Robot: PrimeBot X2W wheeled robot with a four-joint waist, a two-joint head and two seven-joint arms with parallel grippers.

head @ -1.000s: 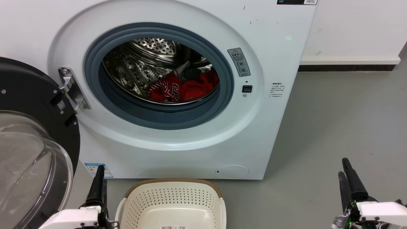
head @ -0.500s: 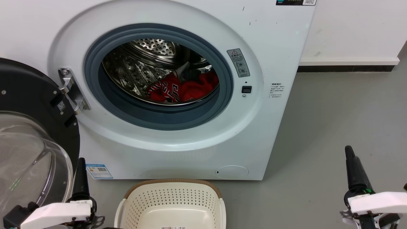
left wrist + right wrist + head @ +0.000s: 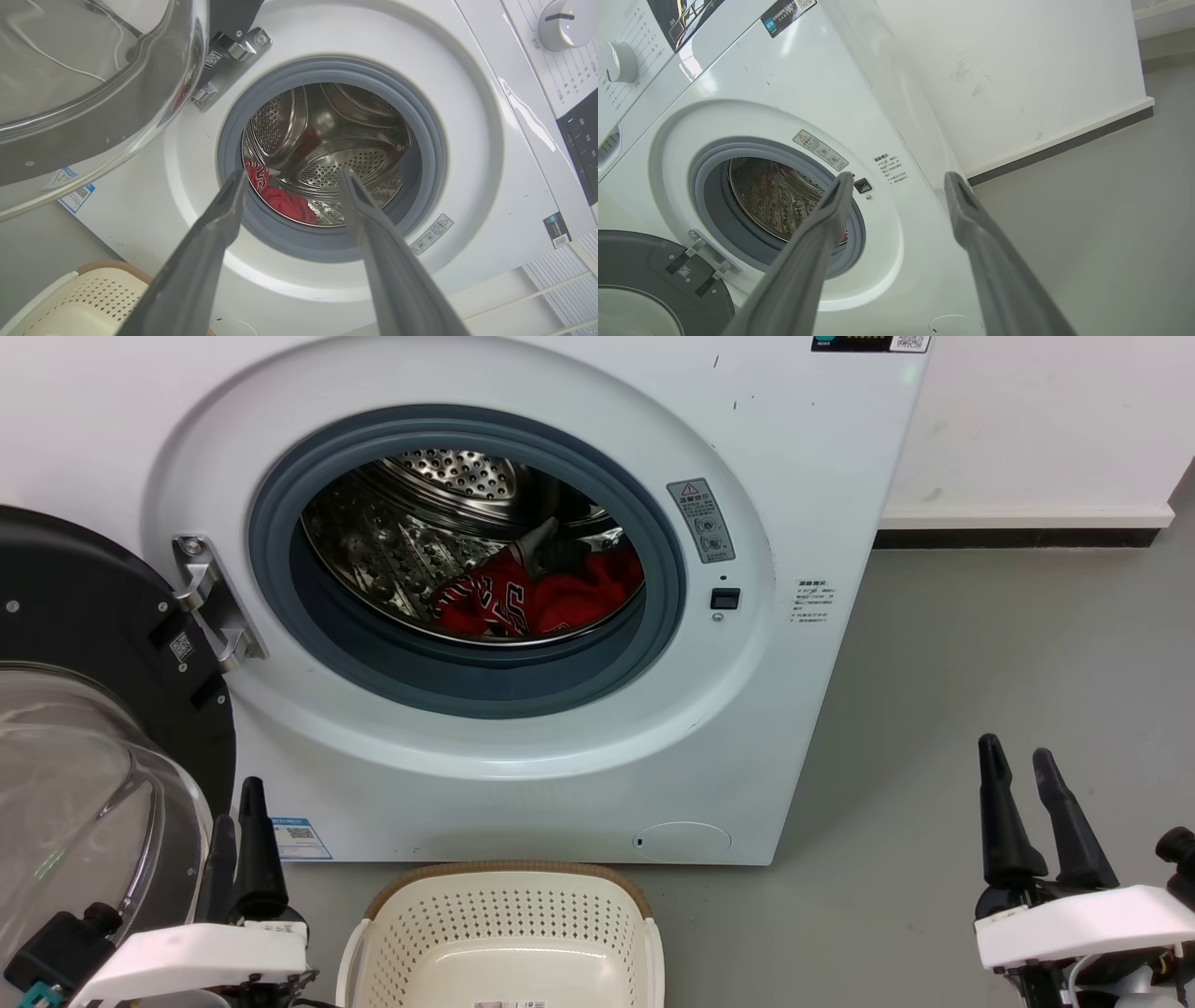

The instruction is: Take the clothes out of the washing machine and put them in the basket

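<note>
washer (image 3: 822, 476): big white front-loader, fills head view from 9 to 1 o'clock, door swung open.
door (image 3: 84, 784): black rim w/ round glass bowl, at 8 o'clock of the opening, on a metal hinge (image 3: 210, 607).
door ring (image 3: 275, 569): grey rubber, runs round the opening.
drum (image 3: 401, 532): perforated steel, shiny.
clothes (image 3: 546, 593): inside the drum, heaped at abt 5 o'clock of the opening on the drum's low side; no gripper touches them.
jersey (image 3: 481, 597): red w/ white trim + lettering, 9 o'clock side of the heap.
plain red cloth (image 3: 602, 579): 3 o'clock side of the heap, touching the jersey.
dark bit: at 12 o'clock of the heap, can't tell what it is.
basket (image 3: 504, 915): cream, perforated walls, brown rim; on the floor (image 3: 980, 663) just in front of the washer, 6 o'clock of head view; bare bottom shows.
left gripper (image 3: 238, 803): 7 o'clock of head view, between door glass and basket, pointing up; in left wrist view its fingers (image 3: 219, 224) are spread apart w/ nothing between, aimed at the opening.
right gripper (image 3: 1015, 749): 4 o'clock of head view, over grey floor, well apart from the washer on its 3 o'clock side; fingers (image 3: 822, 233) spread, released, holding nothing.
wall (image 3: 1027, 420): white w/ dark skirting (image 3: 1018, 536), at 1 o'clock.
</note>
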